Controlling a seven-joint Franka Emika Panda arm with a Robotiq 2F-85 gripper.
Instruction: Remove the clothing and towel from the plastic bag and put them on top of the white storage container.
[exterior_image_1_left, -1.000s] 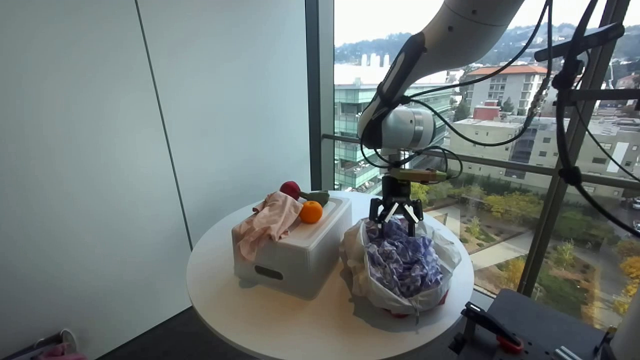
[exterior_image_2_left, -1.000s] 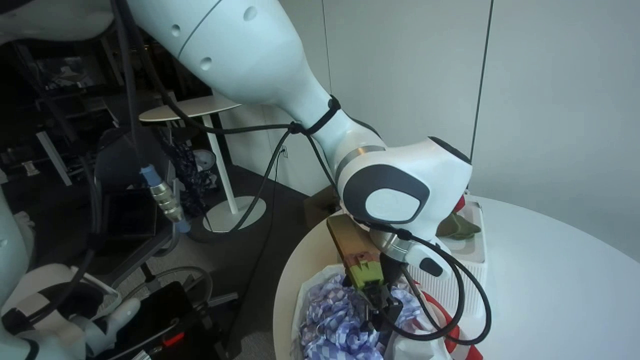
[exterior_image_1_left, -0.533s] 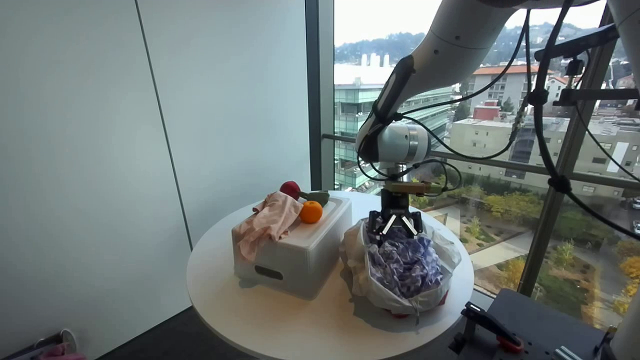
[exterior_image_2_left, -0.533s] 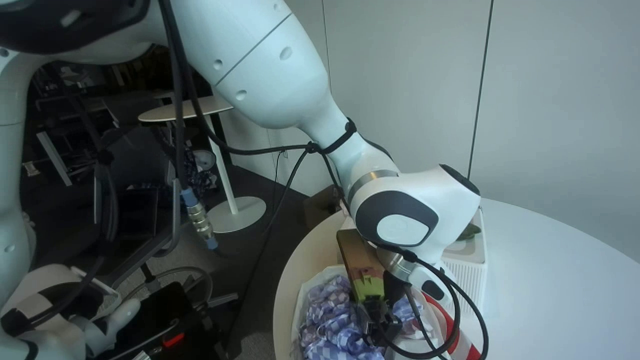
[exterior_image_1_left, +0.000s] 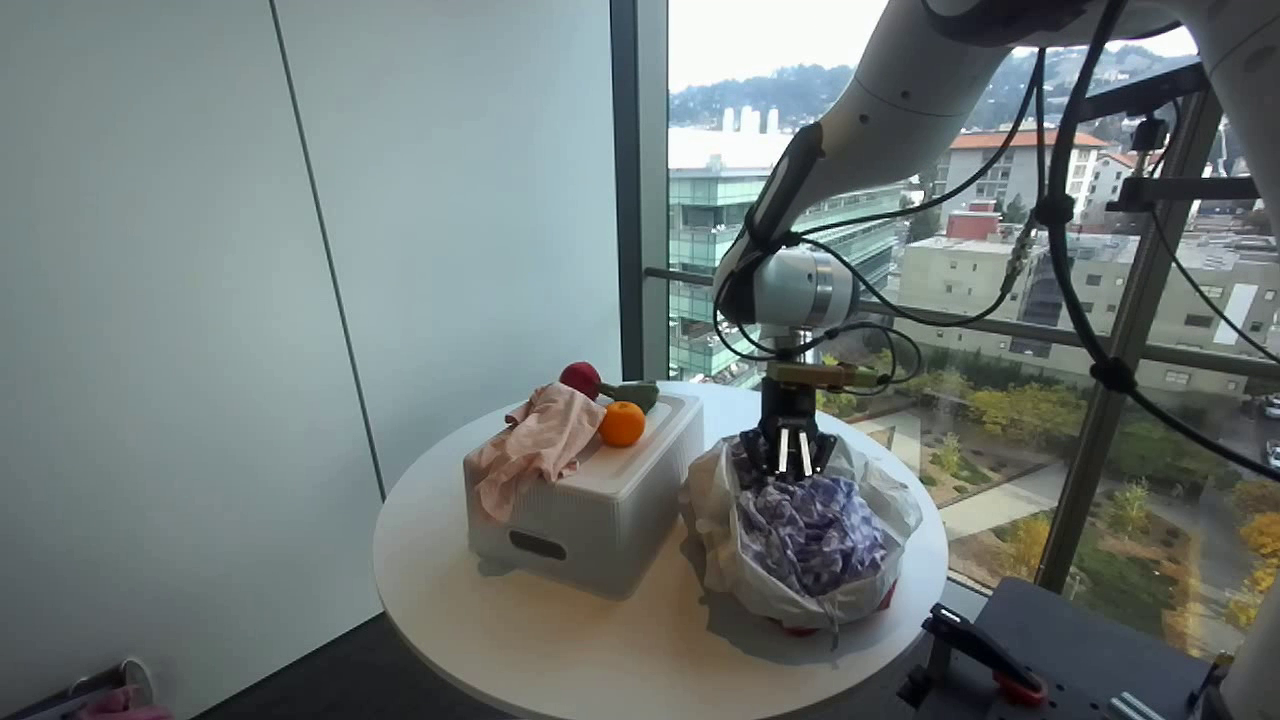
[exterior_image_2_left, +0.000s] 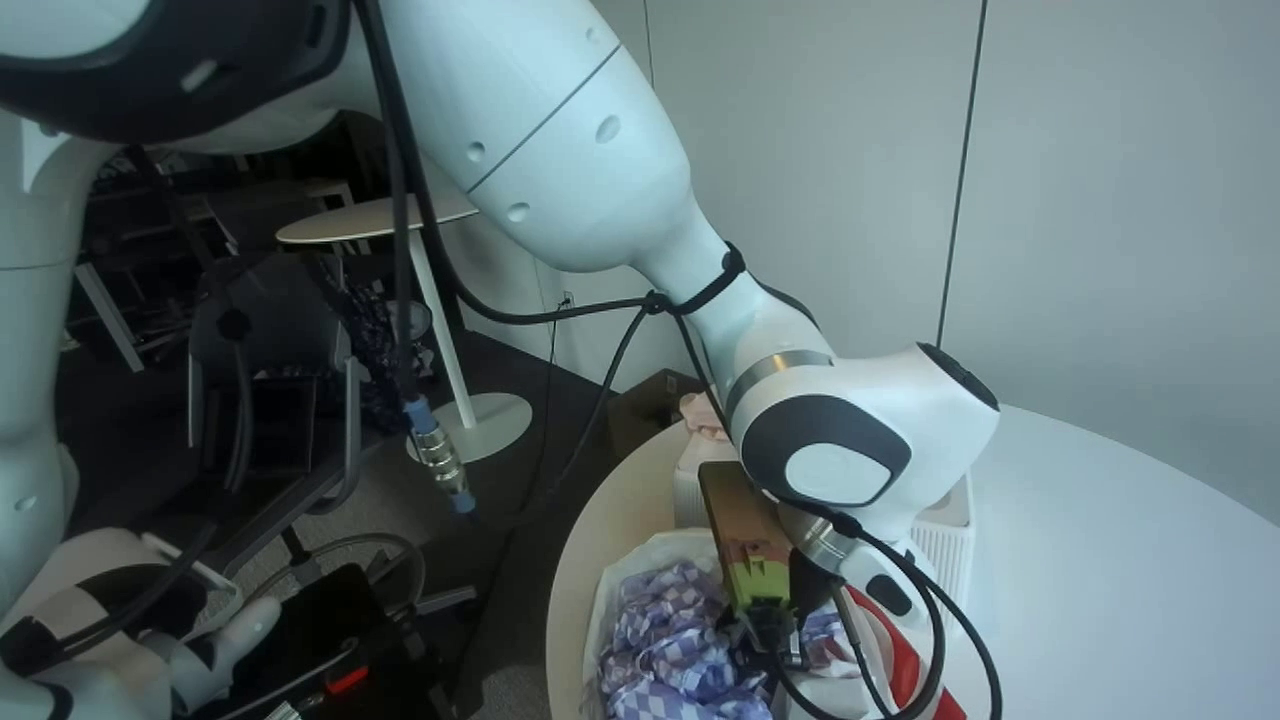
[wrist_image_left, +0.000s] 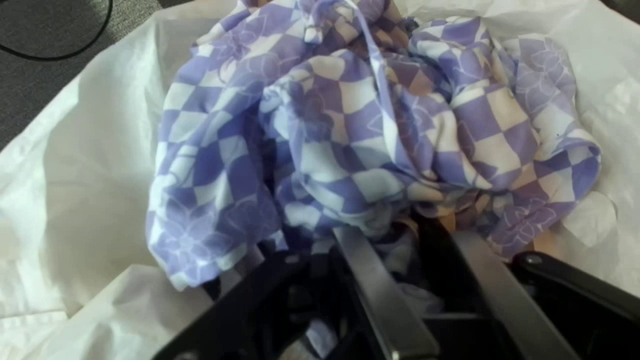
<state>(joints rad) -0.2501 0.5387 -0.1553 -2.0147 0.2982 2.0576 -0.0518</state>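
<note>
Noting the latest change: over the last second the pincer (exterior_image_1_left: 795, 476) has come down into the checked cloth (exterior_image_1_left: 815, 535) and its jaws have drawn inward, so we judge the grasp begun, the lift to follow. Checked cloth, purple and white: bunched in the plastic bag (exterior_image_1_left: 712, 510) on the worktop (exterior_image_1_left: 540, 640). Pincer: jaws nearly together, clamped, as we read it, on a fold; ends buried, grip unproven. White storage container (exterior_image_1_left: 595, 540): just beside the bag, an orange (exterior_image_1_left: 622, 424) among the things on top.
</note>
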